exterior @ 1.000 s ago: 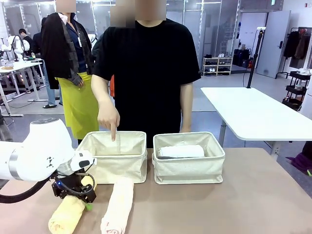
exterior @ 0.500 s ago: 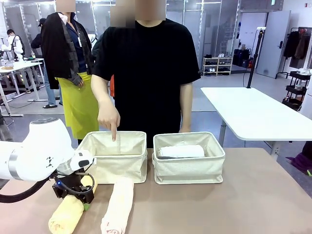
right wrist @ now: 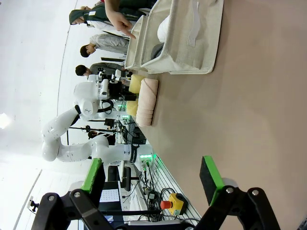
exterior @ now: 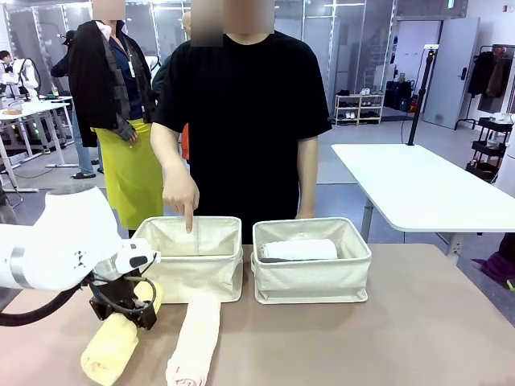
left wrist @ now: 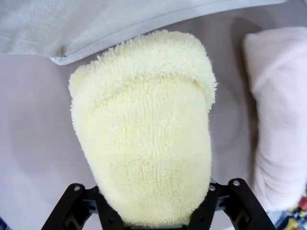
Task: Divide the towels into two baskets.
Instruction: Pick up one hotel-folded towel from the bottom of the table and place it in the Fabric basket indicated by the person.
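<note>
Front view, inventory. Towels in sight: three, namely yellow towel (exterior: 111,347), pink towel (exterior: 195,336) and white towel (exterior: 299,250). Baskets: two, left basket (exterior: 193,269) and right basket (exterior: 314,281), side by side at mid-table, facing walls near each other but apart. Person's hand (exterior: 180,193): one, index finger pointing down over the far wall of the left basket. From right wrist view: dark shape (right wrist: 157,50) beside the white towel inside the right basket, too small to identify.

Orientation.
- Yellow towel: near left of the table (exterior: 418,322), in front of the left basket. Long axis near-to-far, far end leaning right toward the basket's near wall. Cannot tell whether clear of the surface.
- Pink towel: just right of the yellow towel, apart from it. Long axis near-to-far, far end close to the left basket's near wall.
- White towel: inside the right basket, long axis left-to-right.

End effectors.
- Left gripper (exterior: 129,314): clamped across the far half of the yellow towel, jaws pressed into the terry from both sides.
- Right gripper (right wrist: 151,182): jaws wide apart, green pads bare, nothing between them, over bare table well apart from the baskets.

Change against one second back. Left jaws then apart around the roll, green pad tip exposed at its right side; now closed on the roll, pad mostly hidden. Hand, pink towel, white towel, baskets: no shift.
</note>
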Robot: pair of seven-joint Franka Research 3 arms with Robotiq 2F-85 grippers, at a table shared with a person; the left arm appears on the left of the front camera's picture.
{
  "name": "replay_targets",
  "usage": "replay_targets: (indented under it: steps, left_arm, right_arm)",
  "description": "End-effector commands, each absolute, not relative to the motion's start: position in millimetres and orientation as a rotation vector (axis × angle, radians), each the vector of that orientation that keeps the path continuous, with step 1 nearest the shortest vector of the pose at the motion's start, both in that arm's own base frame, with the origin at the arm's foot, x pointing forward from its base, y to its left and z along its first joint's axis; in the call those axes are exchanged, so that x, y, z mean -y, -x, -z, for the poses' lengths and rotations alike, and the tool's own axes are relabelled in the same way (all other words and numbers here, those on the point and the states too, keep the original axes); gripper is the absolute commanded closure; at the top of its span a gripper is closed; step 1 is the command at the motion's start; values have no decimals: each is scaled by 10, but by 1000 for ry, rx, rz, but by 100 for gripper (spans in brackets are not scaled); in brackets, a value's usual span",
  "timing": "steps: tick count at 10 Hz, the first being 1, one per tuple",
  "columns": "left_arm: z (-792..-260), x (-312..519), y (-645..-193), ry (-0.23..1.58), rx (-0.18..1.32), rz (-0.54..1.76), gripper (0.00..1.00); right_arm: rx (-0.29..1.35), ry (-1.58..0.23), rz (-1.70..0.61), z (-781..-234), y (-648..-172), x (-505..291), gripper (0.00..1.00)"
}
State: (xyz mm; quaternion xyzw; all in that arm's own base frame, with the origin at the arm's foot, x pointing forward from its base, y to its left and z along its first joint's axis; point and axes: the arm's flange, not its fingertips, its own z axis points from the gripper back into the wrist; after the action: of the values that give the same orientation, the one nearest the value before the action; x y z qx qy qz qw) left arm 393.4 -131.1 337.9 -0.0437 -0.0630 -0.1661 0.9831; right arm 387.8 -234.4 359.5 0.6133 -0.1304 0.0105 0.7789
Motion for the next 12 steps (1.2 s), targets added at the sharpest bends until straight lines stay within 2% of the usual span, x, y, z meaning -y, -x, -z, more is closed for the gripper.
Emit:
replay_targets:
  steps: [1, 4, 8, 12]
  left_arm:
    - [-3737, 1049, -3047, 130, 102, 412, 62]
    - [-4298, 1205, -3105, 59, 12, 629, 62]
    - [-4703, 1384, -3238, 110, 18, 1168, 62]
    - [-4664, 1470, -3183, 94, 60, 1133, 62]
  right_arm:
    - [270, -1312, -2, -3634, -3840, 2299, 0]
    - [270, -1312, -2, -3634, -3840, 2299, 0]
    - [270, -1312, -2, -3634, -3840, 2299, 0]
    - [270, -1312, -2, -3634, -3840, 2299, 0]
